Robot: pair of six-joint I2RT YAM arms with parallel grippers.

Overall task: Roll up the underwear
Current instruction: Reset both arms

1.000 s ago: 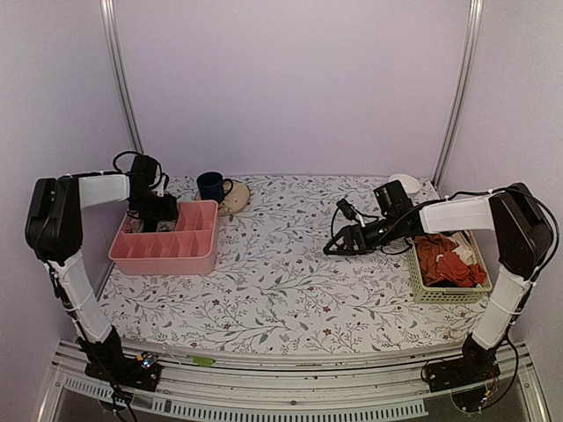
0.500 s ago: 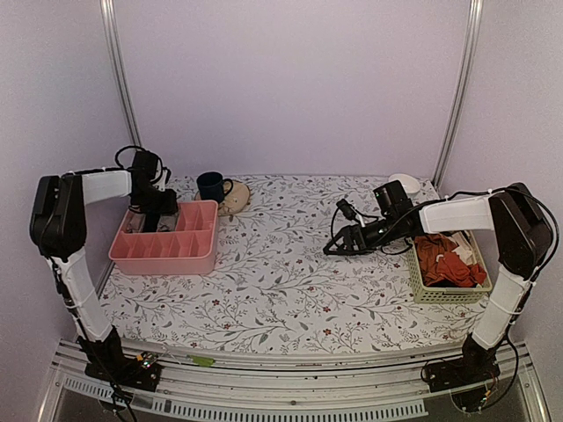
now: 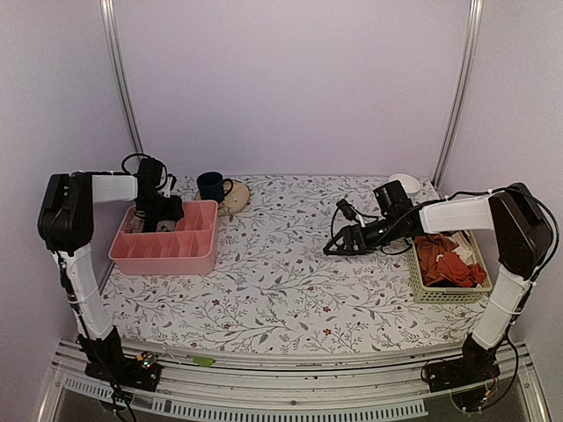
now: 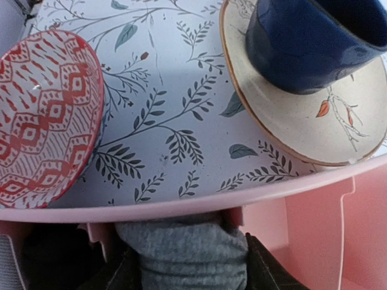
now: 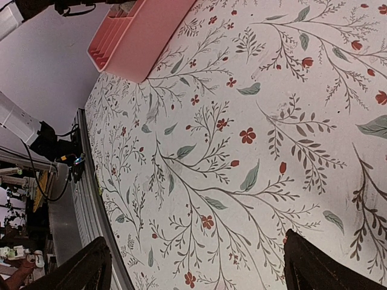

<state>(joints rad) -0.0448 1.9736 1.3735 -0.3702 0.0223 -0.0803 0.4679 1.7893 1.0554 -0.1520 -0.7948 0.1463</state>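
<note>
The grey underwear (image 4: 187,251) is a rolled bundle of soft cloth in a back compartment of the pink organizer (image 3: 167,248), just under its rim (image 4: 181,205). My left gripper (image 3: 158,214) reaches down into that compartment, and its dark fingers (image 4: 266,269) press on both sides of the roll. My right gripper (image 3: 332,248) hovers low over the middle right of the flowered table. It is open wide and empty, with fingertips (image 5: 84,269) far apart above bare cloth.
A blue mug (image 3: 211,186) stands on a beige plate (image 3: 236,199) behind the organizer. A red patterned bowl (image 4: 42,115) sits left of it. A green basket (image 3: 422,286) with orange-red garments stands at the right edge. A white bowl (image 3: 405,183) is behind it.
My left wrist has shifted slightly right over the organizer's back compartments. The right arm has not moved.
</note>
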